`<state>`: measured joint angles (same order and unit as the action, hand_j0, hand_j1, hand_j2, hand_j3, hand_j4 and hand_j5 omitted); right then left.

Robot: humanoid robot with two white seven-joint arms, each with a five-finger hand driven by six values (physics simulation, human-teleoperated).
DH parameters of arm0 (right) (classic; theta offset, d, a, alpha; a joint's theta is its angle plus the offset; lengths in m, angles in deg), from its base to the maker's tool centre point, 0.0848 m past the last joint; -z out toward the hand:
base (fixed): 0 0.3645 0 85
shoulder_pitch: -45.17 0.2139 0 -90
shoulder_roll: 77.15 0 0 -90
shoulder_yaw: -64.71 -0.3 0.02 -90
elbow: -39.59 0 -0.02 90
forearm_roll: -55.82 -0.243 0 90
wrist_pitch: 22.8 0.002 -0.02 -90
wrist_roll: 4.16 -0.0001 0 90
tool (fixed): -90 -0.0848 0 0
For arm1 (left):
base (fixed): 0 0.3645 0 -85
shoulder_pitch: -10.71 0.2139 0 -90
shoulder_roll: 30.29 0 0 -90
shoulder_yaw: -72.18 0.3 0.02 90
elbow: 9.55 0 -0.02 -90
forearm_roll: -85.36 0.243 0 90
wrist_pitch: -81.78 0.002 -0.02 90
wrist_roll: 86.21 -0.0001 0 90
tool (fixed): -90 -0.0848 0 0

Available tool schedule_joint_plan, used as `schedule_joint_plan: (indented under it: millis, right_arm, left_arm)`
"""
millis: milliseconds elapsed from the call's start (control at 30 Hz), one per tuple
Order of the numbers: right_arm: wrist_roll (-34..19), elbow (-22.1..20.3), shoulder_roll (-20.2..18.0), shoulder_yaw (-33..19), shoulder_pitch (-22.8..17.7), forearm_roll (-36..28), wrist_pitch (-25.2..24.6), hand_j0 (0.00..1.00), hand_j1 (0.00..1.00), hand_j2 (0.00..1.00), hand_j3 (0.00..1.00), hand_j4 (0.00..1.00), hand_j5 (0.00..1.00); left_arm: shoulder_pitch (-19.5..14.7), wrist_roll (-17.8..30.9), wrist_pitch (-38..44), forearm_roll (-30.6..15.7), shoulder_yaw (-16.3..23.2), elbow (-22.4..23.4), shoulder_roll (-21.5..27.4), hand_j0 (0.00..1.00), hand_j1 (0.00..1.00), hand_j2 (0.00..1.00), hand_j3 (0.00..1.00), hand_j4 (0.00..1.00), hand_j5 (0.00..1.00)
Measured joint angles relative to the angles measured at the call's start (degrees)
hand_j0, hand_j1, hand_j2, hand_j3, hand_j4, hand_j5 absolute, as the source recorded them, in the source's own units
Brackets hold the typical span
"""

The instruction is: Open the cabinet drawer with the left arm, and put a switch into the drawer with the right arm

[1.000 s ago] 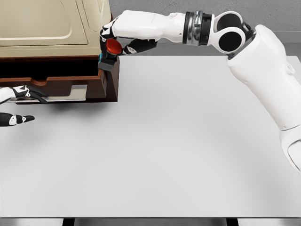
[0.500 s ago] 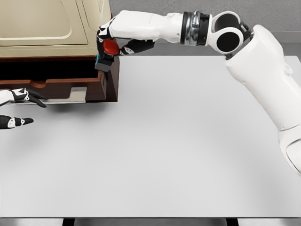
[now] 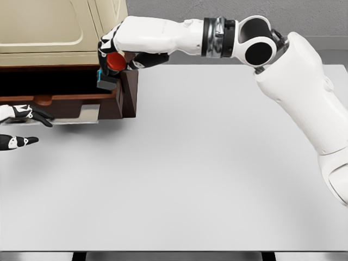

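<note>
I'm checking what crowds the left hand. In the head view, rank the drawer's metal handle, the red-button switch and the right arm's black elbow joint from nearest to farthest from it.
From the left hand, at the picture's left edge:
1. Drawer's metal handle, just to its right on the drawer front.
2. Red-button switch, higher, held by the right hand over the open drawer.
3. Black elbow joint, far right.

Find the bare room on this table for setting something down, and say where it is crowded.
Free: the table in front of the drawer and under the right arm, out to its near and right edges. Crowded: the far left corner, with the cabinet, the right hand holding the switch, and the left hand.
</note>
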<state>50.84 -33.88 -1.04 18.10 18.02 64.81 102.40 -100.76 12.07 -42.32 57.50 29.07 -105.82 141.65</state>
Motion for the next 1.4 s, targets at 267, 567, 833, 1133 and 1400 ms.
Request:
schedule_joint_plan:
  millis: [267, 567, 833, 1133, 1400]
  right_arm:
    - [0.0, 0.2, 0.4, 0.1, 0.2, 0.1, 0.0, 0.43, 0.43, 0.43, 0.43, 0.43, 0.43]
    - [0.0, 2.2, 2.1, 0.0, 0.4, 0.2, 0.0, 0.44, 0.44, 0.44, 0.44, 0.44, 0.44]
    - [0.0, 5.9, 4.2, 0.1, 1.0, 0.6, 0.0, 0.44, 0.44, 0.44, 0.44, 0.44, 0.44]
    - [0.0, 8.3, 6.3, -0.2, 1.0, 1.0, 0.0, 0.59, 0.59, 0.59, 0.59, 0.59, 0.59]
    - [0.0, 12.5, 8.5, -2.4, 1.8, 2.2, 0.0, 0.78, 0.78, 0.78, 0.78, 0.78, 0.78]
  left_arm:
    - [0.7, -0.1, 0.1, -0.7, -0.2, -0.9, 0.9, 0.64, 0.64, 0.64, 0.64, 0.64, 0.64]
    - [1.5, 0.0, 0.4, -1.9, -0.6, -2.0, 1.6, 0.64, 0.64, 0.64, 0.64, 0.64, 0.64]
    - [1.2, 0.1, 0.1, -0.8, -0.2, -2.6, 2.6, 0.68, 0.68, 0.68, 0.68, 0.68, 0.68]
    - [0.9, 1.3, -1.0, 4.3, -1.0, -2.8, 4.3, 0.69, 0.69, 0.69, 0.69, 0.69, 0.69]
    - [1.0, 1.2, -1.0, 3.7, -3.7, -2.6, 4.5, 0.67, 0.67, 0.67, 0.67, 0.67, 0.67]
